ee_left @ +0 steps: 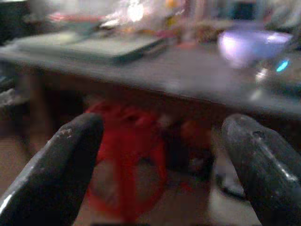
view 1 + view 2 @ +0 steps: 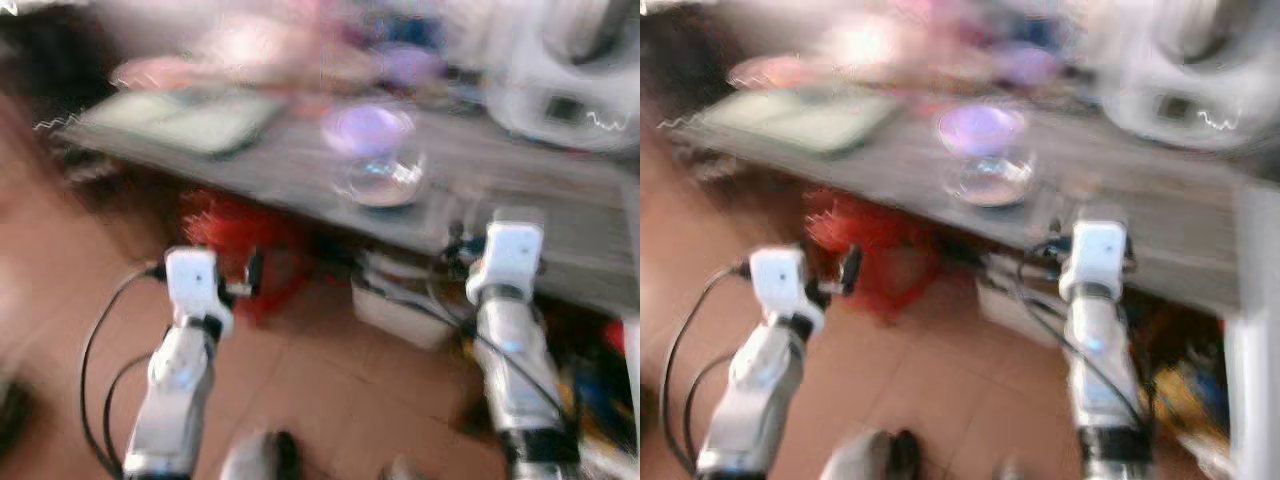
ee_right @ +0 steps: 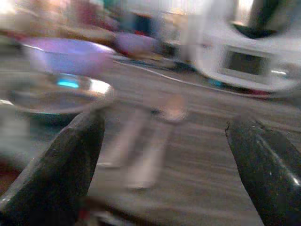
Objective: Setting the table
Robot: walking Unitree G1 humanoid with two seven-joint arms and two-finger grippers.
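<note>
The whole picture is blurred. A pale purple bowl [image 2: 366,130] stands on the grey table [image 2: 300,175], and a shiny shallow plate [image 2: 385,183] lies just in front of it. Two pale spoon-like pieces [image 3: 150,136] lie on the table near the plate in the right wrist view. My left gripper [image 1: 157,169] is open and empty, held low in front of the table edge and facing a red stool [image 1: 127,155]. My right gripper [image 3: 162,169] is open and empty too, at the table's near edge, to the right of the plate [image 3: 56,94].
A flat grey-green tray [image 2: 180,120] lies at the table's left end. A big white appliance [image 2: 570,75] stands at the back right. Under the table are the red stool [image 2: 240,250] and a white box [image 2: 400,310]. The floor is brown tile [image 2: 330,400].
</note>
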